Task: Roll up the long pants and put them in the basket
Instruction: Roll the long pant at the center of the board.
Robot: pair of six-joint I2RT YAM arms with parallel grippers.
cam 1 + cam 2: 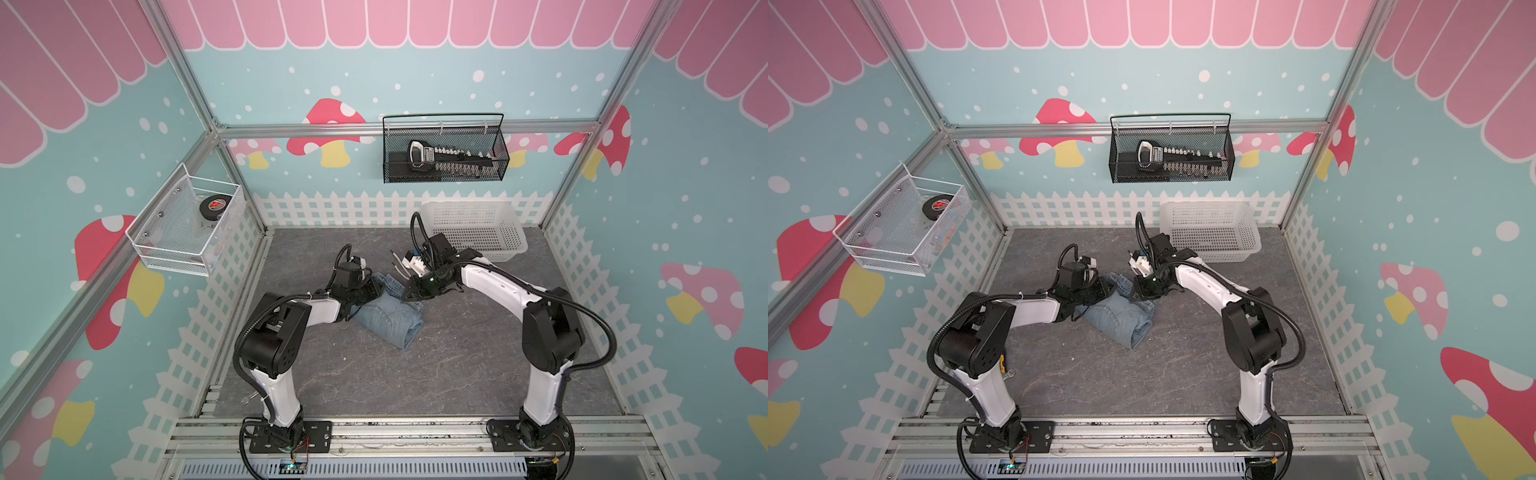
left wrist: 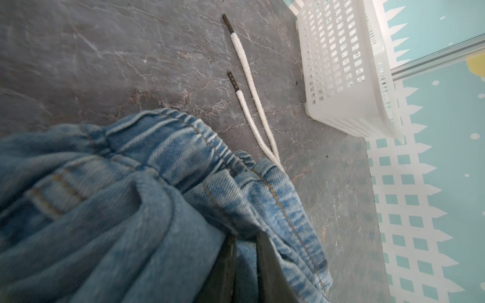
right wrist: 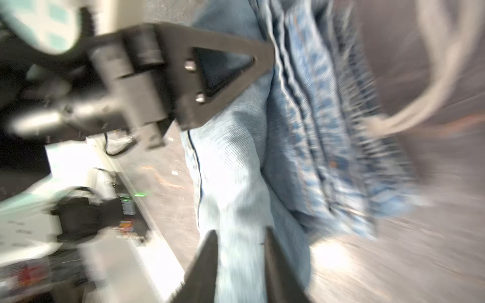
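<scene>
Status: the long pants sit as a mostly rolled bundle about mid-table, slightly toward the far edge. The elastic waistband is the loose end, facing the far edge. The white drawstring trails flat on the table toward the far edge, left of the white basket in the far right corner, not touching it.

Left gripper: fingers part open around a fold of denim just behind the waistband, so it is not pinching the pants yet.

Right gripper: fingers stand apart with pale denim in the gap. That wrist view is smeared, so I can't tell whether it grips or only straddles the cloth.

Step in hand looks like the last turn: waistband over the roll.

How I'd do it well:
- Left closes its pinch as the anchor while right seats on the other end of the waistband.
- Take the full waistband thickness, not just the top layer, or the elastic will slip out.
- Turn both ends together, low to the table, so the roll doesn't cone or loosen.
- Pull slightly back against the roll for tightness.
- Watch the drawstring: it's likely to drag or snag a finger, so tuck it in with the turn.
</scene>
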